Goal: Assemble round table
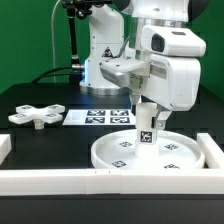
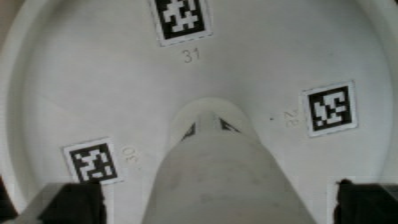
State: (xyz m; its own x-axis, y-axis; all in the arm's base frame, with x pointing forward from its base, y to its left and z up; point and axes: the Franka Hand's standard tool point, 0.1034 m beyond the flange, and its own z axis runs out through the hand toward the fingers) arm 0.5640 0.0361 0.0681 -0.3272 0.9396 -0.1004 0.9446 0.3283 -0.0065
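Observation:
The round disc (image 1: 160,155) lies on the black table, and its tagged inner face fills the wrist view (image 2: 107,90). The short post (image 1: 146,128) stands upright on the disc's centre, with a tag on its side. In the wrist view the post (image 2: 217,165) runs from between my fingers down to the hub. My gripper (image 1: 146,110) is over the post's upper end and open. Its dark fingertips (image 2: 71,205) stand apart from the post on both sides, with a gap showing; the gripper's middle (image 2: 217,208) is over the post. The four-armed cross piece (image 1: 35,115) lies at the exterior view's left.
The marker board (image 1: 100,117) lies behind the disc. White border rails run along the front (image 1: 60,180) and the exterior view's right (image 1: 213,150). The robot's base (image 1: 100,55) stands at the back.

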